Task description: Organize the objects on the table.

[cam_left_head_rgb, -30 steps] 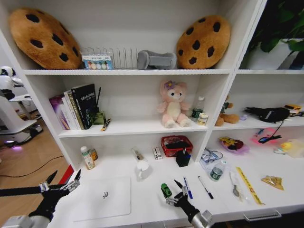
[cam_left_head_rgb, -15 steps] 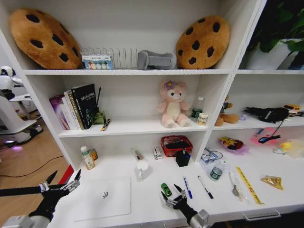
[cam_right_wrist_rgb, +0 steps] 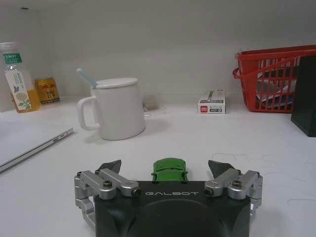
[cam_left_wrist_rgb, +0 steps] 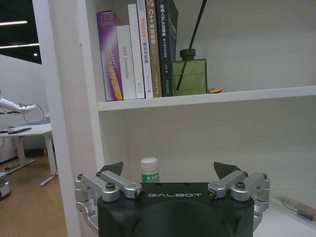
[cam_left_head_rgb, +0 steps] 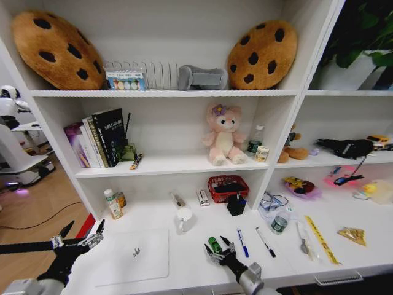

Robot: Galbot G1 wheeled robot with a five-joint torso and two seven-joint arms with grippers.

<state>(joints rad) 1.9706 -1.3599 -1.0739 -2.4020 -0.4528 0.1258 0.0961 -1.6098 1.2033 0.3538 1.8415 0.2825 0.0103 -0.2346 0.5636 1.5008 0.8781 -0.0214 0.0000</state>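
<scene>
The green toy car (cam_right_wrist_rgb: 169, 170) is sitting on the white table (cam_left_head_rgb: 196, 261) between the laptop (cam_left_head_rgb: 134, 256) and the blue pen (cam_left_head_rgb: 242, 242). The right gripper (cam_left_head_rgb: 219, 251) is framing it with jaws wide, probably not touching yet; lowering squarely should centre the grip. The left gripper (cam_left_head_rgb: 80, 235) is hanging open beyond the table's left end

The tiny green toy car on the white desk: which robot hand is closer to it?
The right. The right gripper sits open right at the tiny green toy car, which lies between its fingertips. The left gripper hangs open far off, past the closed silver laptop.
</scene>
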